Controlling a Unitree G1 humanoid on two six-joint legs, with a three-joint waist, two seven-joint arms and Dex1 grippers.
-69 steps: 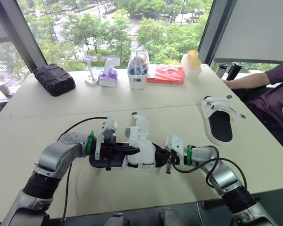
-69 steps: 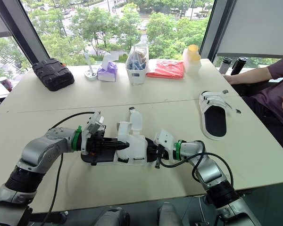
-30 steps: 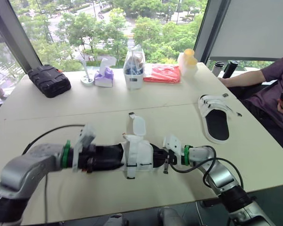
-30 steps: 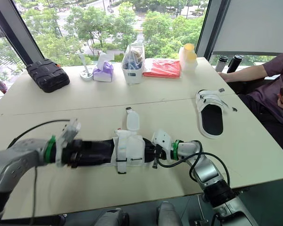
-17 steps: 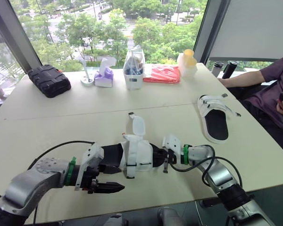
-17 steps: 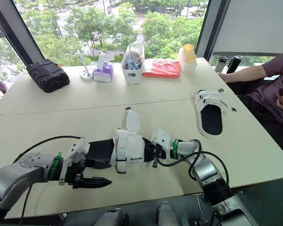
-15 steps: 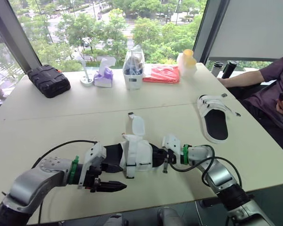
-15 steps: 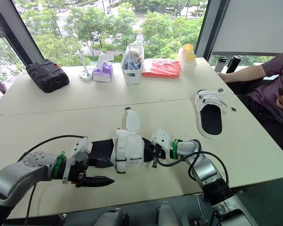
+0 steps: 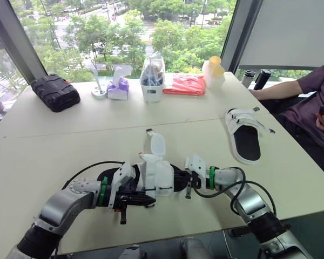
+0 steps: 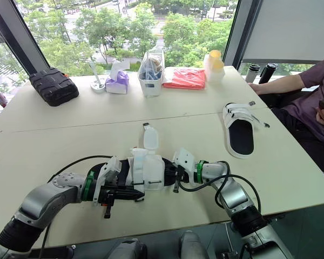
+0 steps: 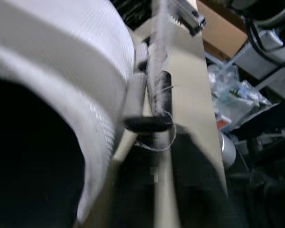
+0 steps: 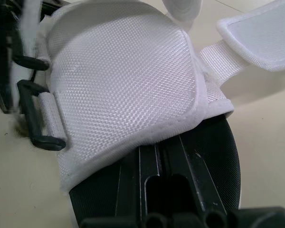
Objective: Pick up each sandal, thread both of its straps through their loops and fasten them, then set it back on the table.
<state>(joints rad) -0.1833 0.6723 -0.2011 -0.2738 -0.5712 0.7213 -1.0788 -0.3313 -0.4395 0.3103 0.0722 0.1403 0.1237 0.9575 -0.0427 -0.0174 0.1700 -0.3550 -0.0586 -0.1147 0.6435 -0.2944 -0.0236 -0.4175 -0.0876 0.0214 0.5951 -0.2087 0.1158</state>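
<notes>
Left eye view shows the right gripper clamping the sandal while the left gripper, nearly shut, crowds the near side and might knock it loose.

Silver-grey jointed arms, green wrist rings, white camera housings, looping black cables, black left gripper and right gripper.

The right gripper holds the sandal, left gripper alongside.
</notes>
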